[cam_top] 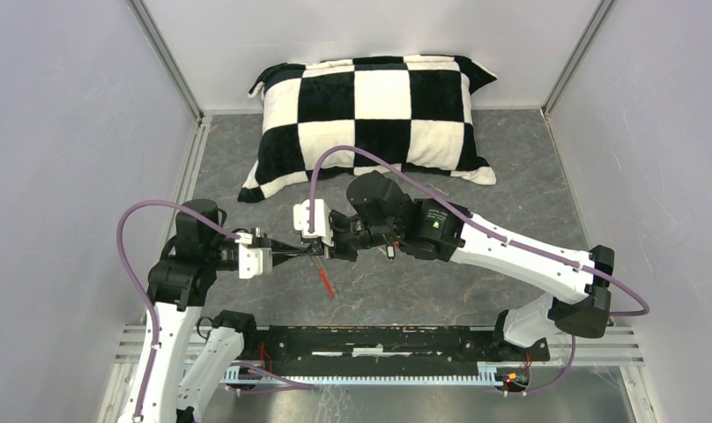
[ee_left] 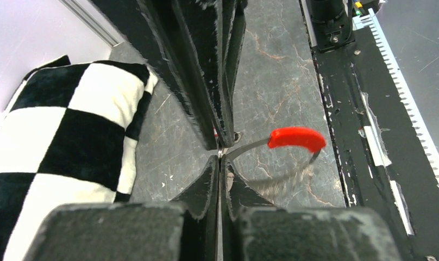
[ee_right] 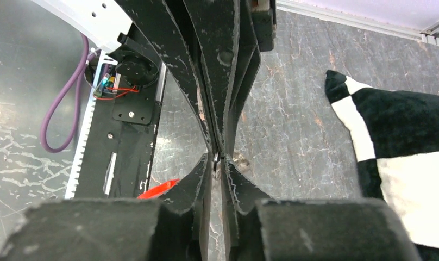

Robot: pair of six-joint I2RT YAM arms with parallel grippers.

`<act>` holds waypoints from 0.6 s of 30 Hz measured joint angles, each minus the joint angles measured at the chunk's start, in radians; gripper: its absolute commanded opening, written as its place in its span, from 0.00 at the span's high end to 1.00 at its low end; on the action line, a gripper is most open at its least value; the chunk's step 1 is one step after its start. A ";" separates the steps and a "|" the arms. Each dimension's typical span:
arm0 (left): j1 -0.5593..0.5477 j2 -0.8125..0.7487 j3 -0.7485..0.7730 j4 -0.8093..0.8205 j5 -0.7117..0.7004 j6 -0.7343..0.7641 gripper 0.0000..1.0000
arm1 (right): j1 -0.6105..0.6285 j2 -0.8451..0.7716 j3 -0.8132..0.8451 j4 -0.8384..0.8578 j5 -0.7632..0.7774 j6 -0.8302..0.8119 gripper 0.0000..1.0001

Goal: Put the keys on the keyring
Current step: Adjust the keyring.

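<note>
A robotics laboratory test cell is indicated. The desk (cam_top: 476, 291), surfaced in grey marbled material, is enclosed by plain pale walls (cam_top: 62, 132) framed in aluminium profiles (cam_top: 167, 57). Two white robot arms (cam_top: 520, 251) are bolted to a black mounting rail (cam_top: 379, 339), purple cables (cam_top: 128, 256) are looped along them, and a chequered pillow (cam_top: 370, 115) is laid at the back.

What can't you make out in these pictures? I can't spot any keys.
- Keys: not identifiable in any view; too small from above, and the shut jaws cover the meeting point up close.
- Which jaws hold the keyring: left and right jaws meet tip to tip over its wire end.
- Keyring's lower loop: blurred, left wrist view.
</note>
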 measured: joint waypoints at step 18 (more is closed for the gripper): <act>0.000 0.031 0.035 -0.003 0.222 0.000 0.98 | -0.013 -0.368 -0.493 0.492 0.041 0.012 0.61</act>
